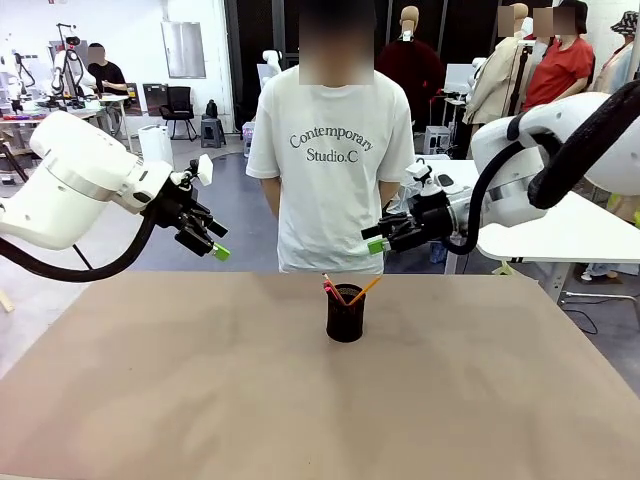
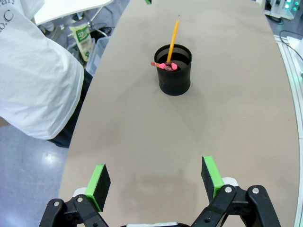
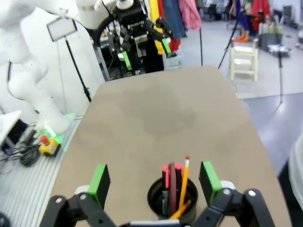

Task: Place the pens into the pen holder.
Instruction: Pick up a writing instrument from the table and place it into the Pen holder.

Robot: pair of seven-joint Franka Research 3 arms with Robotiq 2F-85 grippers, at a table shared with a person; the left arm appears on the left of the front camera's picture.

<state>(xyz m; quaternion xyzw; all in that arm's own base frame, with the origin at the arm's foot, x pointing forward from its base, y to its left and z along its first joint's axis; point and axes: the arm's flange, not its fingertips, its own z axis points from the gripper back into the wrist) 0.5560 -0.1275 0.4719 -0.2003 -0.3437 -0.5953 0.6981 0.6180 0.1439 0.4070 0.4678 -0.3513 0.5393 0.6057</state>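
The holder (image 1: 345, 314) stands mid-worktop (image 1: 200, 380) with all five pens (image 1: 340, 291) in it. The right gripper (image 1: 378, 236) hangs above and just right of it — jaws apart, empty. The left gripper (image 1: 214, 240) hovers well off to the left, also spread wide and empty.
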